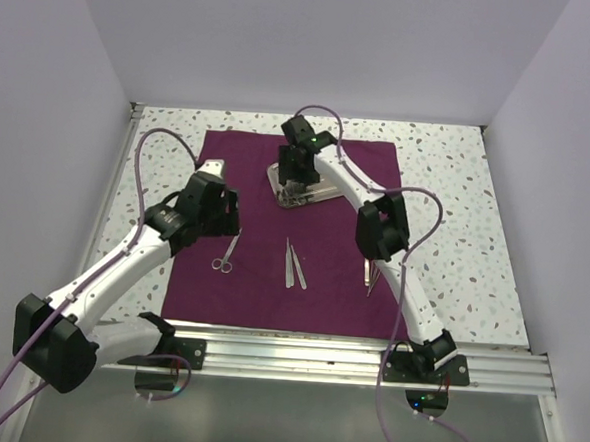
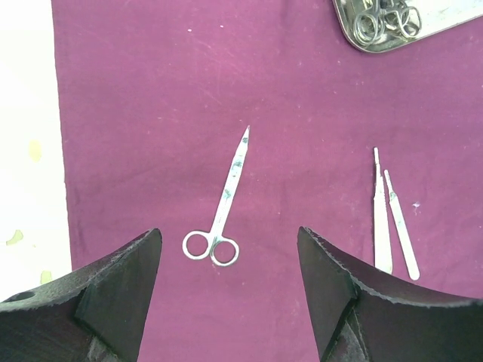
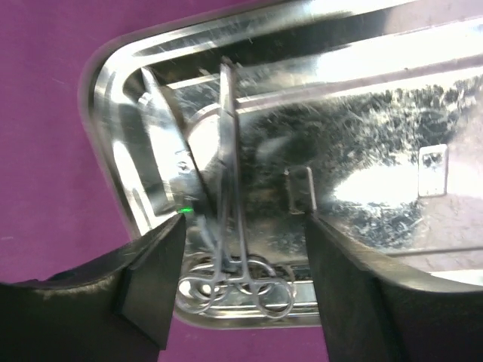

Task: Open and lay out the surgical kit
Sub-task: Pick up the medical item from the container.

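Near the far edge of the cloth wrap (image 1: 249, 153), right gripper (image 3: 245, 219) spread astride forceps (image 3: 229, 166) in tray (image 3: 106, 75). Laying-out step; next move: pinch and lift. Left gripper (image 2: 229, 234) spread, empty, above scissors (image 2: 230, 181).

Jaws wide apart on left claw (image 2: 229, 232) and right claw (image 3: 245, 217).

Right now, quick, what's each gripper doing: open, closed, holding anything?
Left gripper: open, empty, above the scissors on the cloth.
Right gripper: open, empty, jaws either side of the forceps in the tray.
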Controlling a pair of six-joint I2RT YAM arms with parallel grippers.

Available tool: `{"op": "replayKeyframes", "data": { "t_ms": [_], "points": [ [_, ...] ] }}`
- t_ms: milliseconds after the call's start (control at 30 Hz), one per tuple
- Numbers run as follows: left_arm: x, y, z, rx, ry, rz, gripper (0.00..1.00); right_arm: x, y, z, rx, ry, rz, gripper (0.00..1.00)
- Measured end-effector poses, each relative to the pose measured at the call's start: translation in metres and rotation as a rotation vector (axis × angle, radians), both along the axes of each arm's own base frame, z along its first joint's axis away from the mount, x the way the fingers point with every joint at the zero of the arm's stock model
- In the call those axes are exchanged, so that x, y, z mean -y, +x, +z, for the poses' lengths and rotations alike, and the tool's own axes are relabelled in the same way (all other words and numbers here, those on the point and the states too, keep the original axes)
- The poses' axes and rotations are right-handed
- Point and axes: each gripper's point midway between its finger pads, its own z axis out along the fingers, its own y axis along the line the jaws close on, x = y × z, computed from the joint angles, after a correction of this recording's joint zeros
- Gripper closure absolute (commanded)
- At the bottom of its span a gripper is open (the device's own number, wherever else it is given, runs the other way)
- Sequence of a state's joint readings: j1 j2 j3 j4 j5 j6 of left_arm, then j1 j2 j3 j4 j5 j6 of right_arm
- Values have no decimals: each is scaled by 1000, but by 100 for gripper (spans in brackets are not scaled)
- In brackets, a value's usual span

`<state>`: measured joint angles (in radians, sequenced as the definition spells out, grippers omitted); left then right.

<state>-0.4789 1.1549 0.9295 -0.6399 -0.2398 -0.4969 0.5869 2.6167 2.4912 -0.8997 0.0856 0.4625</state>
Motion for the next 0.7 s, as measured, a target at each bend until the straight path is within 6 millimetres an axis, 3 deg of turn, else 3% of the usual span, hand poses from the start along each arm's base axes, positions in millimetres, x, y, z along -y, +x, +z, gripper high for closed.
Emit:
{"op": "replayKeyframes", "data": {
  "t_ms": [167,300,500,700],
  "points": [
    [-7,-8,-3,8,9,11,24,-1,-12,-10,33,-139,37,47],
    [-14,-14,-13,-11,28,22,24,-8,-23,-13,56,-217,75,72],
    [-24,-22,-24,-25,44,38,24,-11,-28,-16,64,-252,86,100],
    [-25,-21,-21,-8,46,36,24,-11,-29,-15,65,-248,84,100]
  ]
}}
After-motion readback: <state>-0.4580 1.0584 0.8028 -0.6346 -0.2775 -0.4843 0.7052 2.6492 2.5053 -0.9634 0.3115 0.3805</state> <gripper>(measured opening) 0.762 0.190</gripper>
